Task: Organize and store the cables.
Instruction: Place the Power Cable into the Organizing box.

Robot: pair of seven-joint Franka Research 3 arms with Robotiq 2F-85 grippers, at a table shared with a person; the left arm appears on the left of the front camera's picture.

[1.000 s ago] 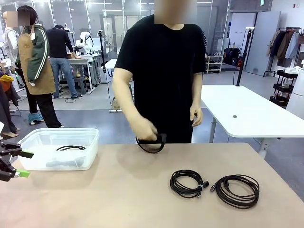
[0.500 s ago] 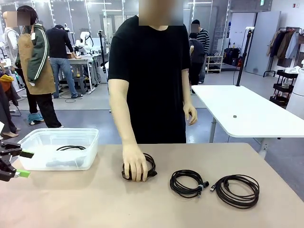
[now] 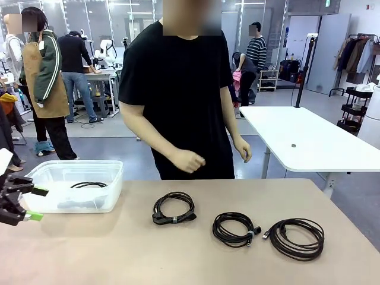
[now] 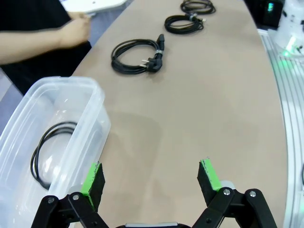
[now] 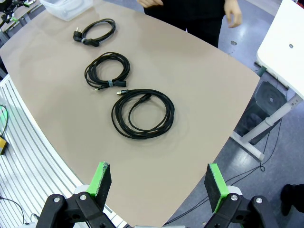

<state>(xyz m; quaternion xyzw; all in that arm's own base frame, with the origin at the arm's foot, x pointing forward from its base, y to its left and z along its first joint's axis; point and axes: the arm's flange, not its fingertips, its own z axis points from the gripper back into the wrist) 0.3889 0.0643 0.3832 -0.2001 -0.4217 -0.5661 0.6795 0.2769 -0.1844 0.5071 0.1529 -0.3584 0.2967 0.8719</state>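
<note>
**Three coils awaiting pickup: where a grasp may fail**

Left gripper point(image 4: 151, 176) and right gripper point(image 5: 159, 183) hang wide open, holding nothing. Three coiled cables point(image 3: 174, 209) lie in a row on the table point(image 3: 119, 249). A fourth rests in the clear bin point(image 3: 113, 189). Pinching a single strand could unwind a coil or leave loops trailing over the bin's rim.

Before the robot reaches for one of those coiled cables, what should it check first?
1. Left gripper open: ok.
2. Right gripper open: ok.
3. Left coil, middle coil and right coil lie apart on the table: ok.
4. Person's raised hand clear of the coils: ok.
5. Clear bin uncovered, room beside the cable inside: ok.
6. Ties secure on every coil: cannot tell.
</note>
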